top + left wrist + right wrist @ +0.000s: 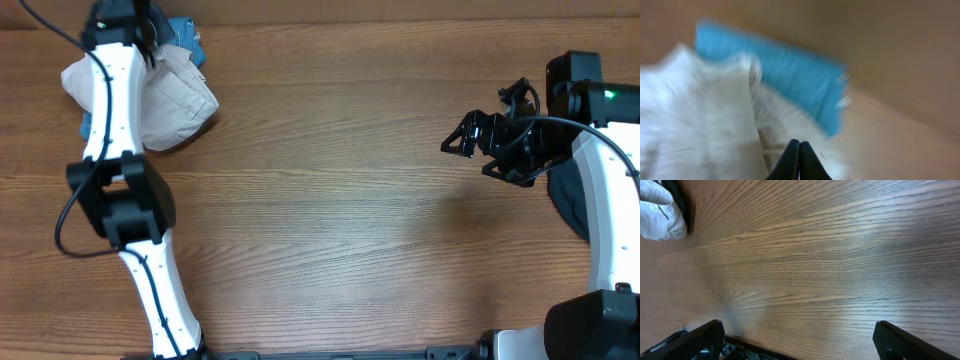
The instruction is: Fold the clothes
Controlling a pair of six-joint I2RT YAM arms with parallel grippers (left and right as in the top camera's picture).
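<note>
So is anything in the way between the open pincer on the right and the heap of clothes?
No, nothing I can see. Only bare wooden table lies between the right pincer and the clothes in the far left corner. The left arm does reach over that heap, though.

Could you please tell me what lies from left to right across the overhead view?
crumpled cream-beige cotton garment → bare middle of the brown wooden table → black right tool, open → dark cloth garment at the right edge
</note>
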